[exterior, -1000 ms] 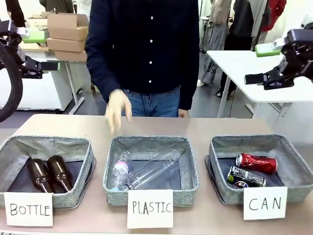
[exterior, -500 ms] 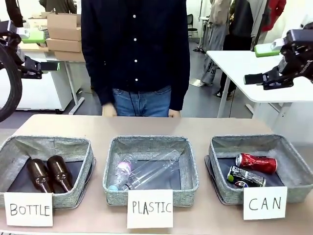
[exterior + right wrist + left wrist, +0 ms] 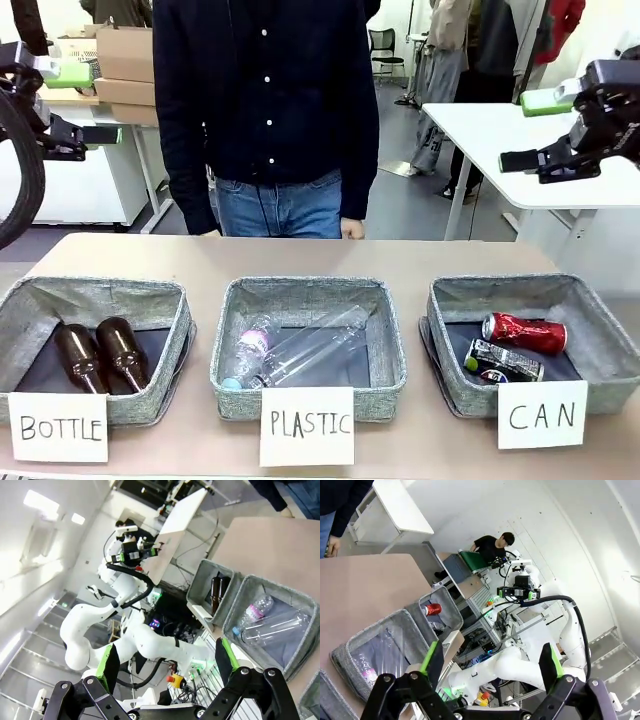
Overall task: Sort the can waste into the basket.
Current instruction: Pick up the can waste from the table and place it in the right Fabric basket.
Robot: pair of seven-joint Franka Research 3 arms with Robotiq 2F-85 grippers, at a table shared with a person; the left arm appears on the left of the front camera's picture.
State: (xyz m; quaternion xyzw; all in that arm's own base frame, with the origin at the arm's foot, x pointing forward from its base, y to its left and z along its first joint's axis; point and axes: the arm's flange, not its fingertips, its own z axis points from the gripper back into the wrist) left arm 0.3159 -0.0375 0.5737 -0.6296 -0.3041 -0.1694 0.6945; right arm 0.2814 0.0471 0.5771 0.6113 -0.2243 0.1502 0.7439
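Observation:
The red dented can (image 3: 524,333) and the black printed can (image 3: 503,361) lie side by side in the grey basket (image 3: 605,345) at the table's right, behind the white "CAN" card (image 3: 541,414). High above that basket my right gripper (image 3: 532,130) hangs open and holds nothing. My left gripper (image 3: 80,105) is raised at the far left, open and empty too. In the left wrist view the red can (image 3: 433,609) shows inside the far basket (image 3: 451,617), beyond my open left gripper (image 3: 490,661). My right gripper (image 3: 165,662) also stands open in its own wrist view.
A "BOTTLE" basket (image 3: 150,300) holds two brown bottles (image 3: 100,355). The middle "PLASTIC" basket (image 3: 390,350) holds clear bottles (image 3: 300,350). A person (image 3: 265,110) stands at the table's far edge, hands down. A white table (image 3: 480,125) stands behind on the right.
The person's hand has drawn back from over the table and dropped to the side. Neither arm has moved, and the cans lie as before.

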